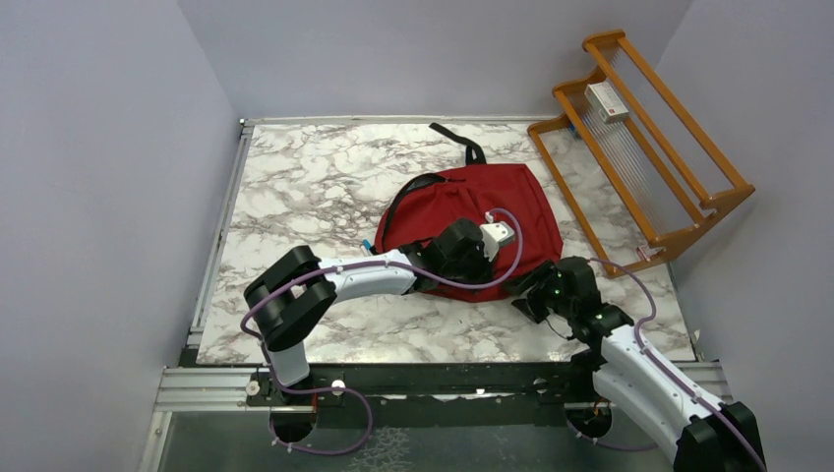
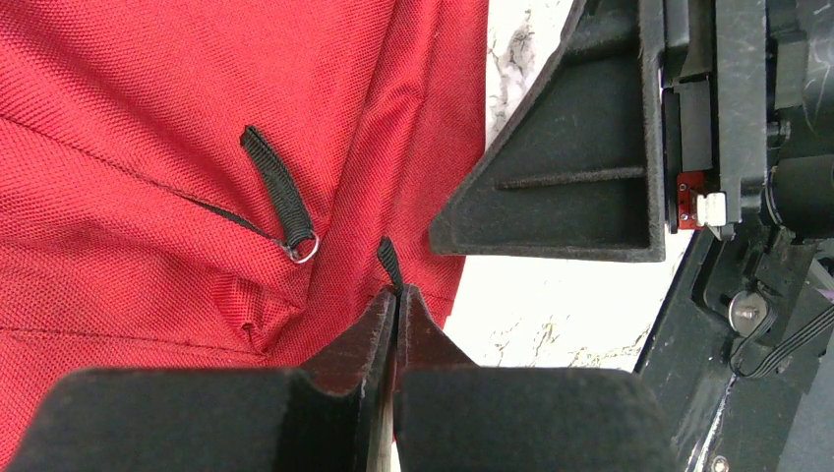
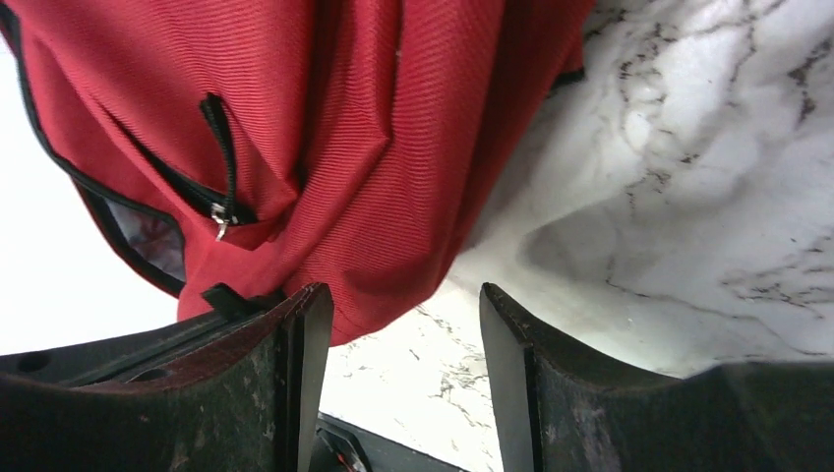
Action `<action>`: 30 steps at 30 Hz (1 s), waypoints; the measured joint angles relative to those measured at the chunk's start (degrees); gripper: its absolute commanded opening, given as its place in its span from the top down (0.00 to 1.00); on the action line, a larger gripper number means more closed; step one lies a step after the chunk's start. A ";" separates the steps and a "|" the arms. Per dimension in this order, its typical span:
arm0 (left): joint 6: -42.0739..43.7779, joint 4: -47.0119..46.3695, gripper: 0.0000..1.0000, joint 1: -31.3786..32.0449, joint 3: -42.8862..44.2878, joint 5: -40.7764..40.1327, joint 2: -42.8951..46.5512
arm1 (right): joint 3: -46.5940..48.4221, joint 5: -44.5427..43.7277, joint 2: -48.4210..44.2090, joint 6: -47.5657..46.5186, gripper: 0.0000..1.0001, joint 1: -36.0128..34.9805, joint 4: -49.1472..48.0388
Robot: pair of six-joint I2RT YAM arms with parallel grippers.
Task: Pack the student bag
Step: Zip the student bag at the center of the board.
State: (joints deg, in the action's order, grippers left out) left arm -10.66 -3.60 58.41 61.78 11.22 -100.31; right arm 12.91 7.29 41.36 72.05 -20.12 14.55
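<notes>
The student bag [image 1: 497,192] is a red backpack lying flat on the marble table, mid-right. My left gripper [image 1: 482,273] rests over its near edge. In the left wrist view that gripper [image 2: 397,293] is shut on a thin black zip pull [image 2: 390,261] sticking out from between its tips at the hem of the bag [image 2: 148,128]. A second black pull with a metal ring [image 2: 282,202] lies on the fabric nearby. My right gripper [image 1: 533,295] sits at the bag's near right corner, open, with the corner showing between its fingertips.
An orange wooden rack [image 1: 639,157] leans at the back right with a small white box [image 1: 607,101] on it. A black strap [image 1: 460,141] trails behind the bag. A small teal item [image 1: 366,244] peeks out at the bag's left. In the left wrist view the right gripper's finger [image 2: 561,177] is close by.
</notes>
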 measured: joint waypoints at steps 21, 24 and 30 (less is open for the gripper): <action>0.92 0.26 1.00 -0.50 -1.16 1.84 0.48 | -0.04 -6.56 8.50 2.43 0.99 -0.02 -8.92; 1.44 0.59 1.00 -1.07 -1.73 2.29 1.22 | -0.04 -8.00 8.28 2.49 1.00 -0.02 -8.76; 1.97 1.66 1.00 -3.10 -3.28 3.04 4.24 | -0.04 -10.43 5.79 2.38 1.00 -0.04 -7.37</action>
State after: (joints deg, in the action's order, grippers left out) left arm -8.69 -1.93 55.31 58.50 14.26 -96.07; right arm 12.86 -3.14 47.16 74.43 -20.16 7.18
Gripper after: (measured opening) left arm 0.006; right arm 0.020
